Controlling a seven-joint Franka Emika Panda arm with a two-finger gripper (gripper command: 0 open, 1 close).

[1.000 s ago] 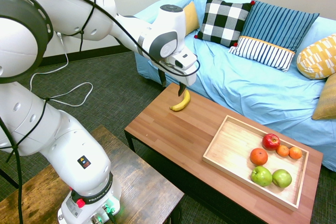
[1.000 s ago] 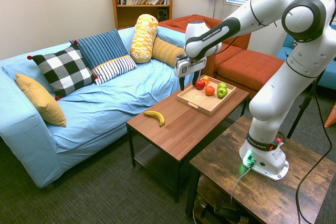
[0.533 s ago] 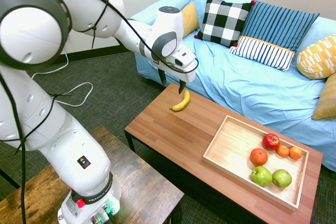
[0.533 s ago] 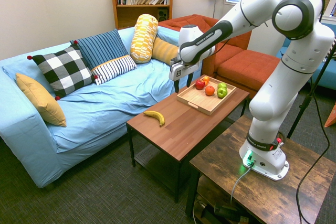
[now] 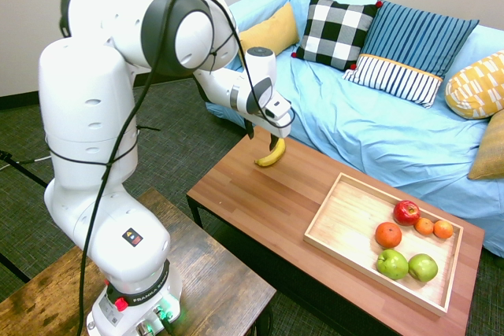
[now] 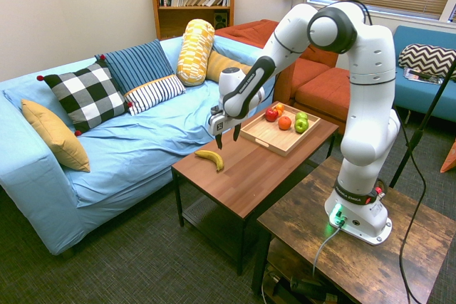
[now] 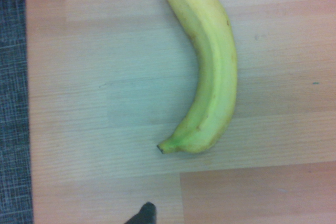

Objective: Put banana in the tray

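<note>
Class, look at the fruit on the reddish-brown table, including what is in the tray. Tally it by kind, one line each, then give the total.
Red apple: 1
Green apples: 2
Orange-coloured round fruits: 3
Banana: 1
Total: 7

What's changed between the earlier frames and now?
The gripper has moved down and across the tabletop, away from the tray side toward the banana, and now hovers close to it, fingers open. The rest of the arm has swung along with it. Nothing has been gripped or released. Unchanged: banana on the table, tray and its fruit.
</note>
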